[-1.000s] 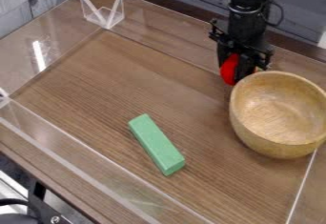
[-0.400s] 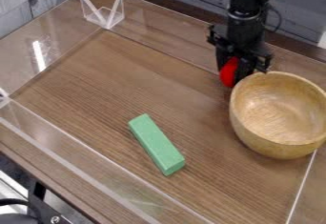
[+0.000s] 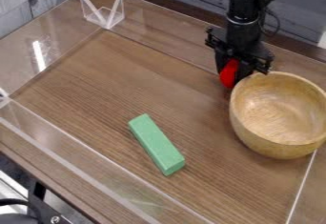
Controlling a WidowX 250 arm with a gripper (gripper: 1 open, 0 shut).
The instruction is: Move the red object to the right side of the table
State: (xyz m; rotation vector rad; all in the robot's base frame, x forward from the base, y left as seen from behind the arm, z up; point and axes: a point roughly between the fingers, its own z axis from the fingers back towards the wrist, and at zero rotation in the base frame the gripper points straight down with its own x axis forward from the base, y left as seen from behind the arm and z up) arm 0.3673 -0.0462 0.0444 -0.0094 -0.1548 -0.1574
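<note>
Nothing shifting since earlier frame except slight wrist roll. Gripper [image 3: 235, 68] pointing down, jaws clamping red object [image 3: 230, 72] low over table [image 3: 102, 85], just beside wooden bowl [image 3: 279, 113] rim. Step looking like placement at right side; next: opening jaws, lifting clear.

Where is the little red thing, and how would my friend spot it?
Find the big wooden bowl on the table. Just behind its rim, the black tool grips the red object. It is the only red thing; the block is green.
</note>
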